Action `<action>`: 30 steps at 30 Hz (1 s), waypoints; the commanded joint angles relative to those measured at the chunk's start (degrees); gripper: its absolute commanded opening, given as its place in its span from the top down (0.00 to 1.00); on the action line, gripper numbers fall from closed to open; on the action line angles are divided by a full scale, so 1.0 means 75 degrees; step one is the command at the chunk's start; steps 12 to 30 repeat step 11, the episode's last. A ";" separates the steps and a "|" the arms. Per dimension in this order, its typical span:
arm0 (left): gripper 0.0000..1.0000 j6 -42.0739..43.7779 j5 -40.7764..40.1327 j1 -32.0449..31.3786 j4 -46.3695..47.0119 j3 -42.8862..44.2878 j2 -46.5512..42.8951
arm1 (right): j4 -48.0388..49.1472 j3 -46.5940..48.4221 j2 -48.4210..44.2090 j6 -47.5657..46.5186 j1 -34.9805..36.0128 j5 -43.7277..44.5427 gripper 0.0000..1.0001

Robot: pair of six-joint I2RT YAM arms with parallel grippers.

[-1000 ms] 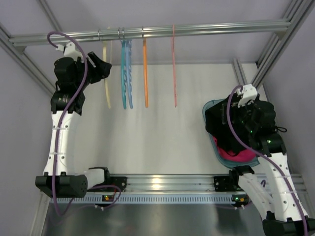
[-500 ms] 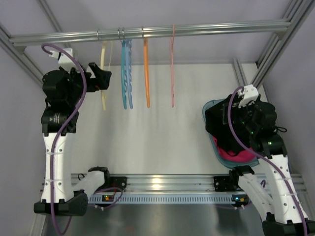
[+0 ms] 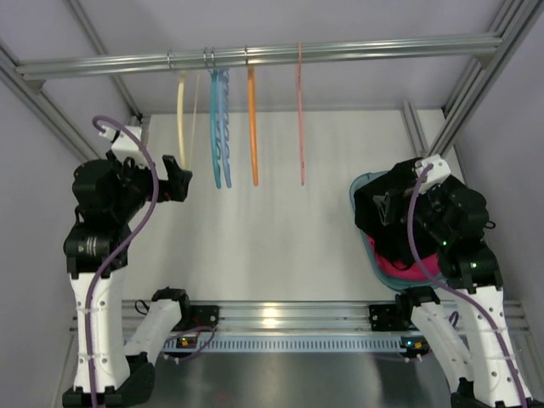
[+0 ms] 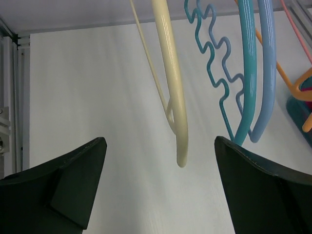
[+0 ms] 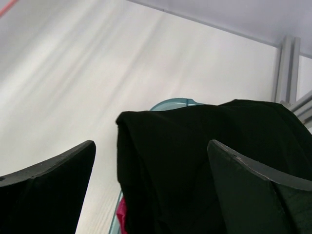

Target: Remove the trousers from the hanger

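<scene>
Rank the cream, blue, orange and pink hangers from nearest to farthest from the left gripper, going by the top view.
Measured from the left gripper:
1. cream hanger: leftmost on the rail, just beyond the open fingers.
2. blue hangers: a pair hanging together, next to the right.
3. orange hanger: further right, near the rail's middle.
4. pink hanger: rightmost of the row.

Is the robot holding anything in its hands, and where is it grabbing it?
Nothing is held. The left gripper is open in front of the bare cream hanger, and the right gripper is open over the black trousers.
</scene>
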 commanded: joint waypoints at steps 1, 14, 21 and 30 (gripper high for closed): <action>0.01 0.0614 -0.0189 0.0002 -0.0297 -0.0219 -0.0655 | -0.0139 0.0179 -0.0540 0.0374 -0.0105 -0.0905 0.01; 0.01 0.0732 -0.0236 -0.0010 -0.0520 -0.0477 -0.1488 | -0.0573 -0.0009 -0.1619 0.0480 -0.0105 -0.1363 0.01; 0.01 0.0732 -0.0236 -0.0010 -0.0520 -0.0477 -0.1488 | -0.0573 -0.0009 -0.1619 0.0480 -0.0105 -0.1363 0.01; 0.01 0.0732 -0.0236 -0.0010 -0.0520 -0.0477 -0.1488 | -0.0573 -0.0009 -0.1619 0.0480 -0.0105 -0.1363 0.01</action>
